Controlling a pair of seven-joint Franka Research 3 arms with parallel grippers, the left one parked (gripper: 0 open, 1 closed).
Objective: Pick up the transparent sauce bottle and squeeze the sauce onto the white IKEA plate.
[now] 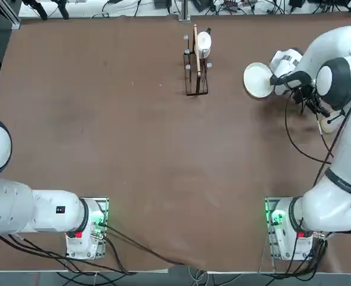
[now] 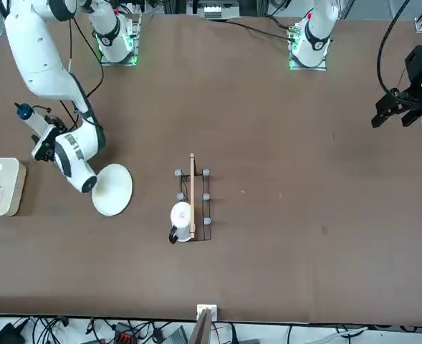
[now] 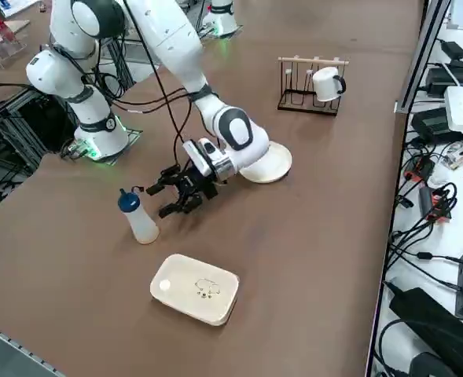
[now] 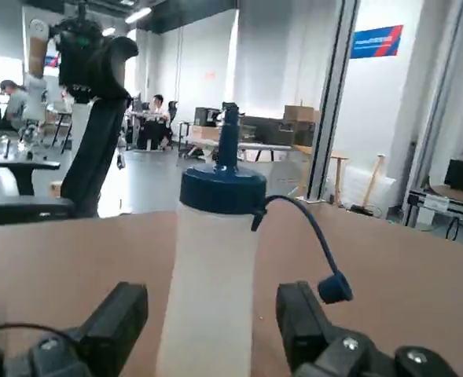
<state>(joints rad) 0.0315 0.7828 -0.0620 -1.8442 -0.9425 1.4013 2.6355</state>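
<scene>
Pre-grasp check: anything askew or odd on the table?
Only the blue cap: it dangles by its strap beside the nozzle, so the upright bottle is uncapped. No spill visible. The open right hand points at the bottle.

Right arm [image 1: 342,140] extended; wrist tipped toward horizontal. Right gripper [image 3: 182,191], in the right side view, at nine o'clock from centre, fingers [image 4: 119,322] parted.

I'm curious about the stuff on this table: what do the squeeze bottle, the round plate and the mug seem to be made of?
Squeeze bottle: soft-looking matte plastic, cloudy and translucent, with an opaque blue nozzle cap.
Round plate: smooth, plain white, probably glazed ceramic, though plastic is possible.
Mug: likely glazed ceramic, white outside with a contrasting dark handle; enamelled metal can't be ruled out.
</scene>
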